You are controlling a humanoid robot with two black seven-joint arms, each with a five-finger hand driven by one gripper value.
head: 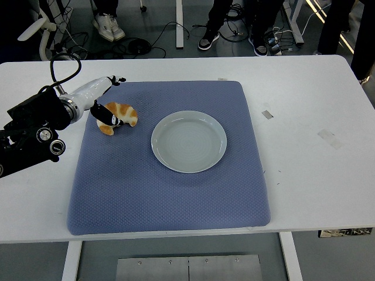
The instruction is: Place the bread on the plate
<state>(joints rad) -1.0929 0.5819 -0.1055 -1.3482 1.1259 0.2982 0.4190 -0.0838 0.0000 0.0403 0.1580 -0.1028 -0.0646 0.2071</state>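
Head view is showing the left hand (105, 100) reaching in from the left edge of the frame toward the upper left corner of a blue mat (170, 175) that is covering the middle of the white table (316, 175). A croissant (117, 117) is lying on that corner of the mat, well apart from the pale round plate (189, 141), which is sitting just right of it near the mat's centre. The open hand is still coming down, with a dark finger stretched out over the croissant; it is not gripping it yet. Cables (158, 35) are trailing across the floor along the top of the frame, where several people's legs and shoes (108, 26) are showing.
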